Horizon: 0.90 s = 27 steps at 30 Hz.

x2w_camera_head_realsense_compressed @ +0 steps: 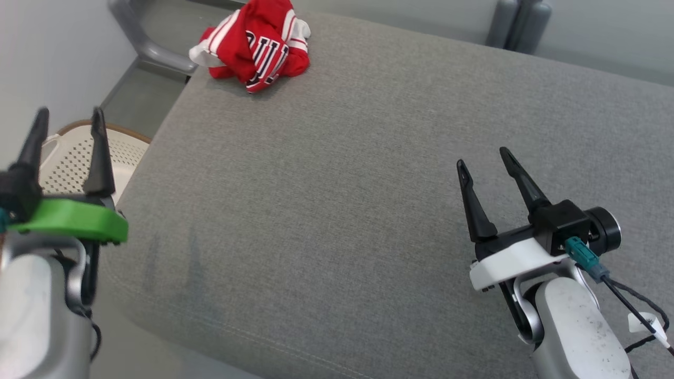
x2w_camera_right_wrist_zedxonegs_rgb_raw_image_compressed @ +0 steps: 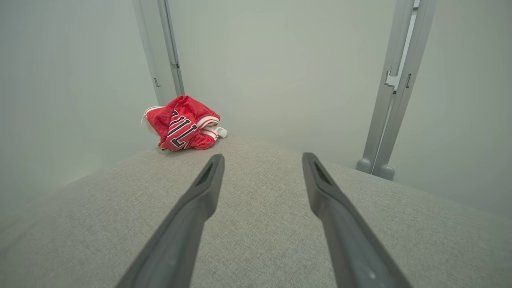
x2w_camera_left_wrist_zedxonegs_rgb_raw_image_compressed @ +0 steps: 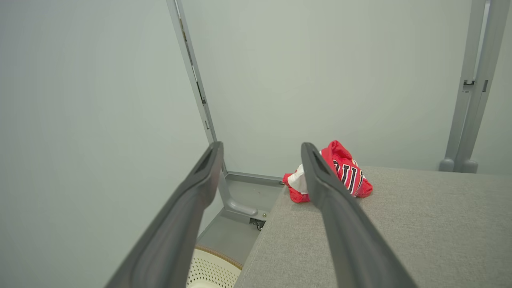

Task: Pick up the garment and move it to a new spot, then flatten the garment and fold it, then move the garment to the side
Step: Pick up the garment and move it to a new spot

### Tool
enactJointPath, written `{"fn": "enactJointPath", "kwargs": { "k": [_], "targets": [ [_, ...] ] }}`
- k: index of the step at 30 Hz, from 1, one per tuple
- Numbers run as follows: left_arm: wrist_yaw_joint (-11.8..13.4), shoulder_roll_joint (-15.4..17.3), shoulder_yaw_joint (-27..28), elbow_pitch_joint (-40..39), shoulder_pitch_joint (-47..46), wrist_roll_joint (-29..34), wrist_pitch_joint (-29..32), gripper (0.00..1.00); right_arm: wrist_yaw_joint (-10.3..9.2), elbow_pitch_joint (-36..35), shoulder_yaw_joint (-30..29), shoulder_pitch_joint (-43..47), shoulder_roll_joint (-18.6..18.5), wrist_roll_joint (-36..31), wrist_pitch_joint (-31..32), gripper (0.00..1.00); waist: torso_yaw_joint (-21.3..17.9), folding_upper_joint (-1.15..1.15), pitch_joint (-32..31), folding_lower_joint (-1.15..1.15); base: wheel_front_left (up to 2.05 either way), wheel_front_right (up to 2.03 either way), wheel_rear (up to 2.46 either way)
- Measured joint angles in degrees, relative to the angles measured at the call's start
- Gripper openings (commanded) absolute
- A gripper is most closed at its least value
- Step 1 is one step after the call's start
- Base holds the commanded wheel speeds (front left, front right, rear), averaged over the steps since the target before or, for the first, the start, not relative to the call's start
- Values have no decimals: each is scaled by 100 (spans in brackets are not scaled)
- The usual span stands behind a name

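Red garment lies crumpled at far left corner of grey cushion. Left gripper: fingers spread, holding nothing, above white basket. Right gripper: fingers spread, holding nothing, above cushion.

Red garment: partial black block letters, roughly "ULL"; rest crumpled.

The head view's top edge crops the garment; the left pincer partly hides the basket.
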Motion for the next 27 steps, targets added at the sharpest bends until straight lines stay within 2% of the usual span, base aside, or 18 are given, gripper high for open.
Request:
{"fn": "enactJointPath", "kwargs": {
  "k": [2,12,19,27],
  "targets": [
    [-48,198,15,177,-593,-11,214,100,0,-85,-19,-106,0,-127,37,100,-148,0,172,0,0,0,0],
    [-151,659,400,1778,-2797,-721,1267,100,0,-560,-73,-559,-41,-411,167,100,-915,0,1115,1,0,0,0],
    [-275,856,247,2681,-3361,-954,1790,100,0,-896,-124,-620,-122,-500,246,100,-1376,0,1814,2,0,0,0],
    [-265,1021,176,3441,-3604,-1032,1704,100,0,-1207,-119,-654,-154,-564,339,100,-1734,0,2429,2,0,0,0]
  ]
}}
